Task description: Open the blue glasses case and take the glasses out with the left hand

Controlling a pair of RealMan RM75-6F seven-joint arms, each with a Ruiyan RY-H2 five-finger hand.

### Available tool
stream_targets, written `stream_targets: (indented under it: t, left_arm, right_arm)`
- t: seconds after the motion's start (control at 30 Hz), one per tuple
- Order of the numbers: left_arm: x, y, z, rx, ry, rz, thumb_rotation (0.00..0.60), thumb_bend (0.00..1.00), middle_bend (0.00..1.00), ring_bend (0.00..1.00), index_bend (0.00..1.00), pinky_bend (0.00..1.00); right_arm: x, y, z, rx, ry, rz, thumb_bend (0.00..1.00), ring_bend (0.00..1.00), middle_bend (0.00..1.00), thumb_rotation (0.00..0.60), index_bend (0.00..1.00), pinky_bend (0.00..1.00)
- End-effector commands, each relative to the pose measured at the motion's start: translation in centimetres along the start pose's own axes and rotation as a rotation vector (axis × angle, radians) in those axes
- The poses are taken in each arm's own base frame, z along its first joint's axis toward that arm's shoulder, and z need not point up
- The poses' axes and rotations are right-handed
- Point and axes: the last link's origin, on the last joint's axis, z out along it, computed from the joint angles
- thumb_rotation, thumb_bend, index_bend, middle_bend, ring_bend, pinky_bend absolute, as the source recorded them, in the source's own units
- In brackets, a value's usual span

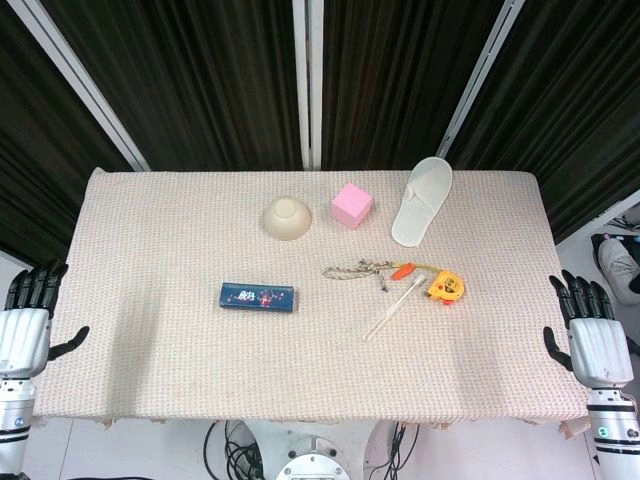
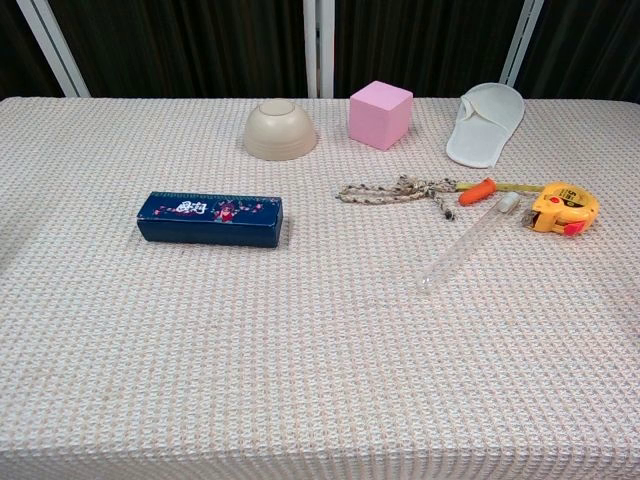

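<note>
The blue case (image 1: pixel 258 297) lies shut and flat on the surface (image 1: pixel 150 350), left of the middle, its long side running along the near edge. No hand touches it.

The left hand (image 1: pixel 28 318) hangs just off the left edge, near the near corner, fingers spread and pointing away, holding nothing. The right hand (image 1: pixel 590 330) hangs off the right edge in the same way, fingers spread and empty. Both show only in the head view.

Toward the far edge an upturned bowl (image 1: pixel 286 217) sits near the middle, a pink cube (image 1: pixel 352 205) just right of it, and a white slipper (image 1: pixel 422 200) further right, sole down. Nearer than these, right of the middle, a length of rope (image 1: pixel 358 269) lies next to an orange piece (image 1: pixel 402 270), with a yellow tape measure (image 1: pixel 447 288) at the right end. A clear tube (image 1: pixel 395 308) lies at a slant just in front of them, well apart from the case.
</note>
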Motion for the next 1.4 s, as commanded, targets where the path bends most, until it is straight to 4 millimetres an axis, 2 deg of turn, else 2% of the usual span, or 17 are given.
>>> stream_targets:
  t: [0.03,0.33,0.47,0.63,0.67,0.73,0.83,1.0,1.2,1.4]
  left_arm:
    - [0.1,0.1,-0.2,-0.015,-0.04,0.021,0.6,0.18,0.0,0.0,0.03,0.0]
    - [0.1,0.7,0.4,-0.04,-0.03,0.032,0.6,0.18,0.0,0.0,0.03,0.0]
    - [-0.2,1.5,1.3,-0.086,-0.047,-0.009,0.6,0.18,0.0,0.0,0.03,0.0]
    - [-1.1,4.5,3.8,-0.207,-0.18,-0.087,0.6,0.2,0.02,0.0,0.03,0.0]
    - [-1.3,5.1,4.5,-0.225,-0.214,-0.104,0.6,0.22,0.02,0.0,0.03,0.01]
    - [-1.9,6.4,6.0,-0.261,-0.281,-0.132,0.6,0.33,0.04,0.0,0.03,0.02]
    - [-2.7,8.4,7.8,-0.304,-0.354,-0.161,0.6,0.39,0.07,0.0,0.03,0.02]
    - [-4.0,10.9,10.5,-0.327,-0.472,-0.204,0.6,0.39,0.09,0.0,0.03,0.02]
    - [-5.2,13.0,12.2,-0.334,-0.572,-0.234,0.6,0.39,0.09,0.0,0.03,0.02]
    - [-6.5,13.6,13.2,-0.326,-0.637,-0.201,0.6,0.39,0.09,0.0,0.04,0.02]
  right_arm:
    - [0.1,0.1,-0.1,0.008,0.013,0.003,0.39,0.0,0.0,0.6,0.0,0.0]
    - [0.2,0.1,-0.1,0.015,0.019,0.005,0.39,0.0,0.0,0.6,0.0,0.0]
    - [0.2,0.1,0.0,0.007,0.018,0.008,0.39,0.0,0.0,0.6,0.0,0.0]
    - [0.6,0.1,0.1,0.001,0.036,0.017,0.39,0.0,0.0,0.6,0.0,0.0]
    - [0.7,0.1,0.1,0.001,0.042,0.02,0.39,0.0,0.0,0.6,0.0,0.0]
    - [0.9,0.1,0.1,0.001,0.056,0.024,0.39,0.0,0.0,0.6,0.0,0.0]
    - [1.3,0.0,0.1,0.004,0.063,0.02,0.4,0.0,0.0,0.6,0.0,0.0]
    - [2.0,-0.2,0.0,0.01,0.069,0.008,0.4,0.0,0.0,0.6,0.0,0.0]
    - [2.0,0.2,-0.2,-0.013,0.059,0.01,0.39,0.0,0.0,0.6,0.0,0.0]
    - [1.8,0.6,-0.3,-0.026,0.047,0.01,0.4,0.0,0.0,0.6,0.0,0.0]
